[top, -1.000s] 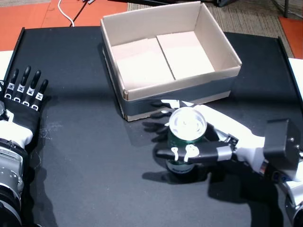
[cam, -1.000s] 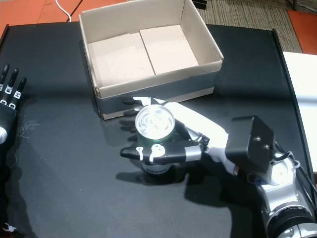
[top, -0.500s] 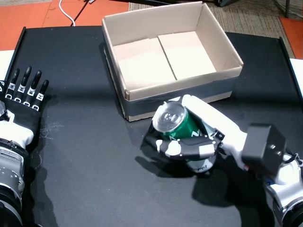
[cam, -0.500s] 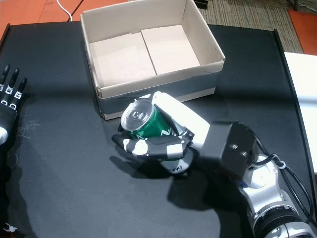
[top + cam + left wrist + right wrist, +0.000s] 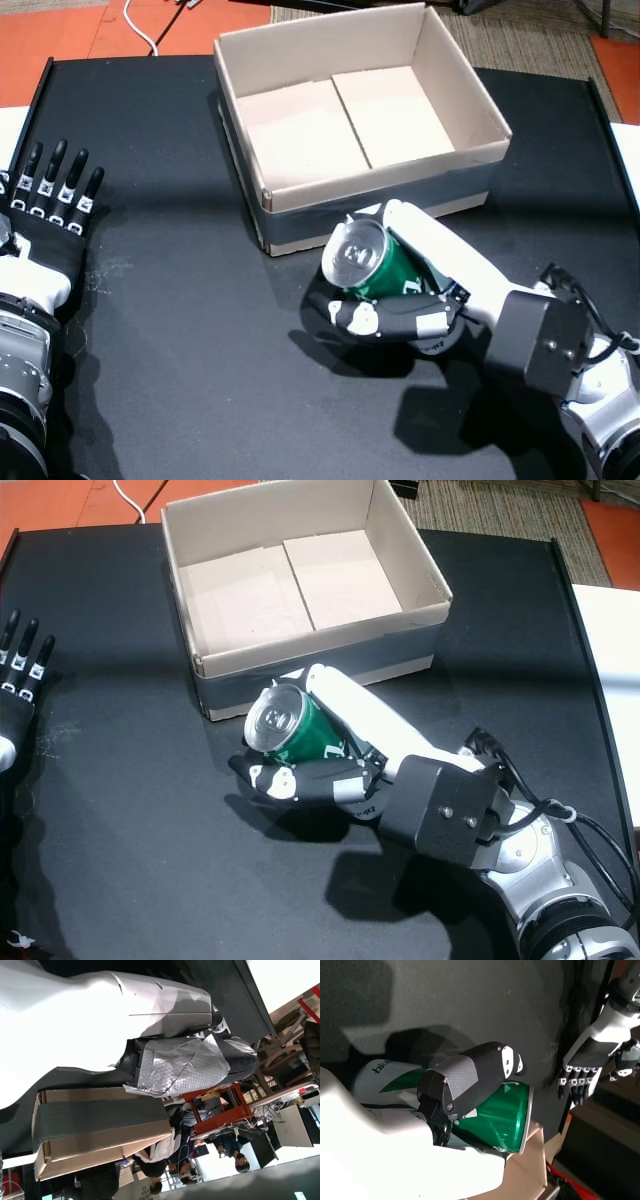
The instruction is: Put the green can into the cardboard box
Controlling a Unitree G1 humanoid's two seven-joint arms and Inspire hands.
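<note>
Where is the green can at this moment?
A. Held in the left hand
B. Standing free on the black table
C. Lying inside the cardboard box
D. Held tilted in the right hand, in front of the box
D: the right hand grips the tilted green can just outside the empty cardboard box.

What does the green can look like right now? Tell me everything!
The green can is shiny metal with a silver top and white lettering near its bottom. It is tilted, its top leaning to the left, just in front of the box's near wall and not inside. The right robot hand wraps around it, thumb across the front. Whether it touches the black table I cannot tell.
</note>
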